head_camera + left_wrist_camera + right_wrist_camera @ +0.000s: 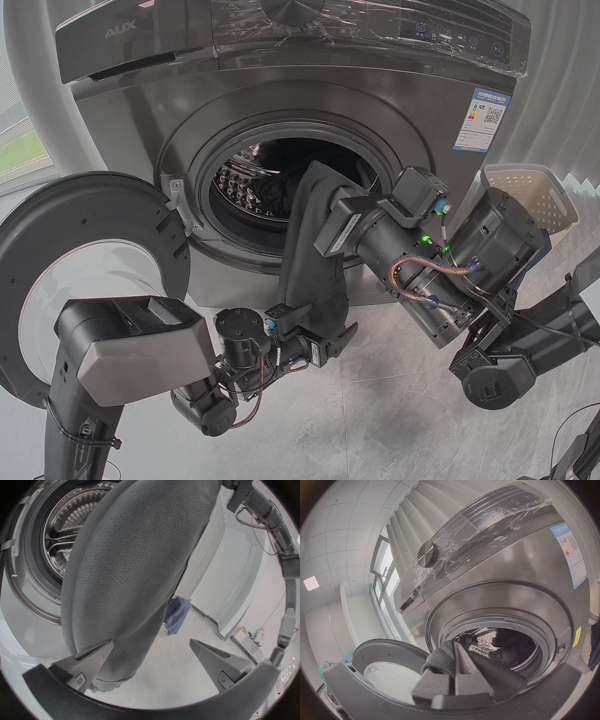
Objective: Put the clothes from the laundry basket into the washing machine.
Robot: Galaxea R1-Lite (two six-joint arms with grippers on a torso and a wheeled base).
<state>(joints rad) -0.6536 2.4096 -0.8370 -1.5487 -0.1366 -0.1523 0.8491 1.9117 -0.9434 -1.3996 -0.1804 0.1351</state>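
The dark garment [312,262] hangs from the right gripper in front of the washing machine [262,100] opening, with its tail hanging toward the floor. The right gripper [454,650] is clamped on its upper fold. The left gripper [151,643] gapes wide at the tail. The cloth looks soft, light and limp, so it is probably best gathered at the hanging end.

The right arm [406,250] covers the near side of the laundry basket [531,187], so you can't judge its contents. The hem of the dark garment [312,250] sits partly behind the left gripper [340,334]. Whatever lies deeper in the drum [240,181] is too dark to tell.
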